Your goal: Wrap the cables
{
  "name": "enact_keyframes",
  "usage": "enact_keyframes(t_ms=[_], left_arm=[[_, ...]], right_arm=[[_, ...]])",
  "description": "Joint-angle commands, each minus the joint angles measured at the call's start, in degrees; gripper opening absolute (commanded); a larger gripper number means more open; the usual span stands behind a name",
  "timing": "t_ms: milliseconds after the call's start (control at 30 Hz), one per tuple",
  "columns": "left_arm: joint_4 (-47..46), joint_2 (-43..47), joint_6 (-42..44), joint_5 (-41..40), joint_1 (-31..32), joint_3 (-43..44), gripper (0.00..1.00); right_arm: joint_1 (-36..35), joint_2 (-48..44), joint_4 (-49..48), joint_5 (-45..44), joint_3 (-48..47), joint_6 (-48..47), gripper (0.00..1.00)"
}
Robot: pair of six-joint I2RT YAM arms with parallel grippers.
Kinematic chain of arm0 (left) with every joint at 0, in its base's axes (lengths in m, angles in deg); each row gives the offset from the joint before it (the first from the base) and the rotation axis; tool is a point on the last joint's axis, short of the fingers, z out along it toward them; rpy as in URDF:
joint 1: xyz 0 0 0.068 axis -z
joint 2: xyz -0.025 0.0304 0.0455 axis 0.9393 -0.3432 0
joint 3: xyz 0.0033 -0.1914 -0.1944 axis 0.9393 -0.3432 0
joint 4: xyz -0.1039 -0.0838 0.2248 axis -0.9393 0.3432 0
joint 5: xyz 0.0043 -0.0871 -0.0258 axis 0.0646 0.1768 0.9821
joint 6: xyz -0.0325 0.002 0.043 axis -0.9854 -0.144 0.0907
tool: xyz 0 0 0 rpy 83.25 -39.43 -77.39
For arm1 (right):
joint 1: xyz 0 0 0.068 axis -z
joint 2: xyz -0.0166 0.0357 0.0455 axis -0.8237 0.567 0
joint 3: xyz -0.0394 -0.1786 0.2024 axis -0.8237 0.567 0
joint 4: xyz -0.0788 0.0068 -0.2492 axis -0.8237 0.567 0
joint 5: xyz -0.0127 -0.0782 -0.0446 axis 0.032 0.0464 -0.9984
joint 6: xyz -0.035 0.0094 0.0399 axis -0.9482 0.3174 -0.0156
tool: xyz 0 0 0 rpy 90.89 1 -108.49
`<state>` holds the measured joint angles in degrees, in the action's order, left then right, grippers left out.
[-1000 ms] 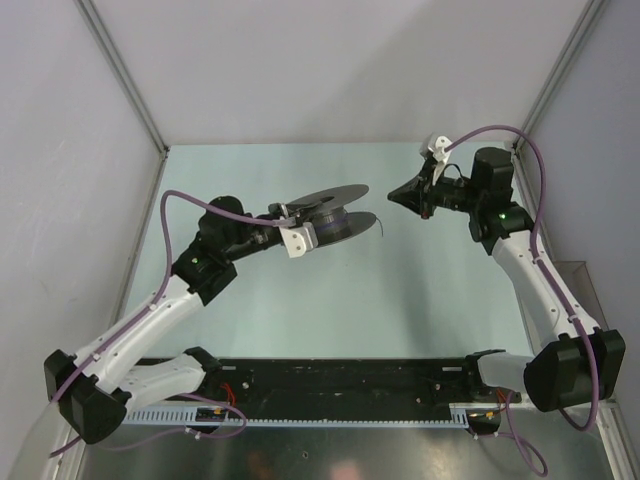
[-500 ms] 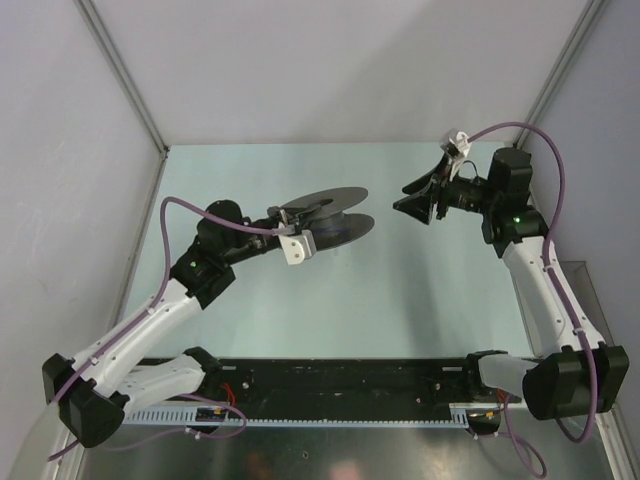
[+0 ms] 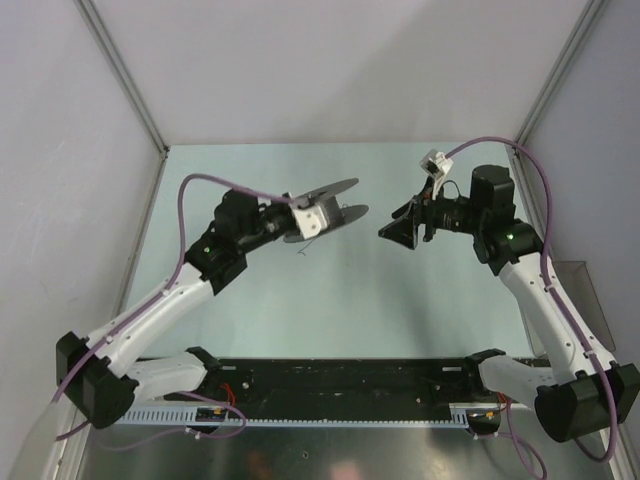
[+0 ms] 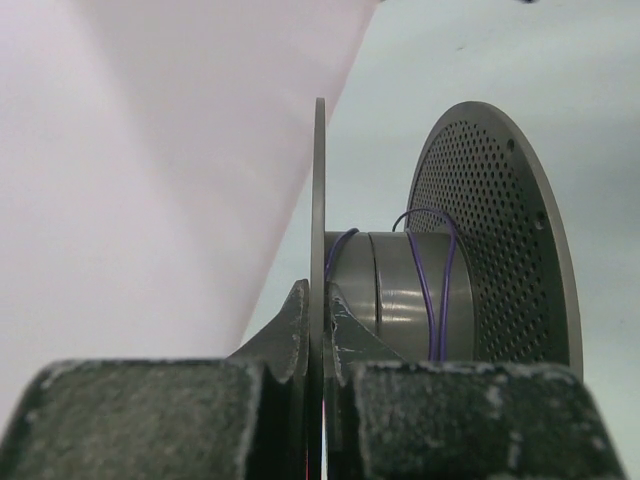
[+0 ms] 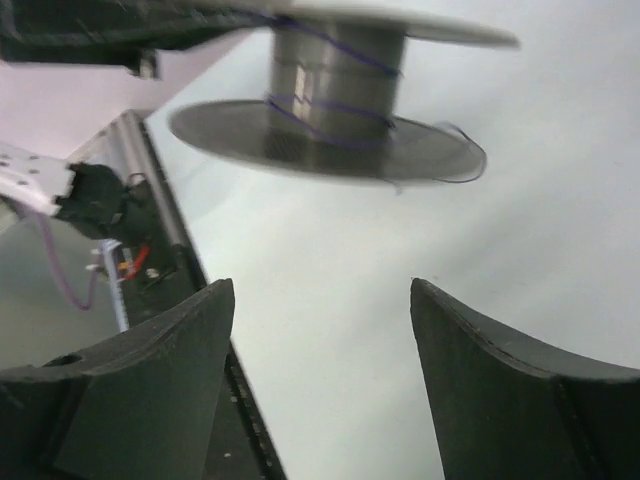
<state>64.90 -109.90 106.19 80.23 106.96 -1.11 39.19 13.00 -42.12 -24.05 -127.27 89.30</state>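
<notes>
A dark grey spool (image 3: 335, 205) hangs above the table, tilted, with my left gripper (image 3: 300, 208) shut on one flange. In the left wrist view the thin flange (image 4: 320, 200) stands edge-on, pinched between the two fingers of that gripper (image 4: 320, 305). The cables (image 4: 436, 290) are a thin purple wire wound in a few loose turns round the hub. In the right wrist view the wire's loose end (image 5: 472, 165) curls off the lower flange of the spool (image 5: 330, 135). My right gripper (image 3: 388, 231) stands open and empty to the spool's right, apart from it, fingers wide (image 5: 320, 290).
A black rail (image 3: 340, 380) runs along the near edge between the arm bases and shows in the right wrist view (image 5: 165, 255). Pale walls and metal frame posts (image 3: 120, 70) close in the table on three sides. The pale green tabletop (image 3: 400, 310) lies below both grippers.
My right gripper has opened from shut and swung level toward the near edge. The left arm has lowered and turned the spool, shifting it slightly left and back.
</notes>
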Motion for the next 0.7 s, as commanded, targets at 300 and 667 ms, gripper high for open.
enact_keyframes(t_ms=[300, 667], left_arm=[[-1.2, -7.3, -26.6, -18.5, 0.3, 19.2, 0.0], [0.7, -7.4, -36.6, -16.0, -0.5, 23.7, 0.0]], right_arm=[[5.9, -5.2, -14.3, -17.1, 12.7, -9.4, 0.99], [6.5, -0.4, -24.2, -4.7, 20.8, -22.6, 0.93]])
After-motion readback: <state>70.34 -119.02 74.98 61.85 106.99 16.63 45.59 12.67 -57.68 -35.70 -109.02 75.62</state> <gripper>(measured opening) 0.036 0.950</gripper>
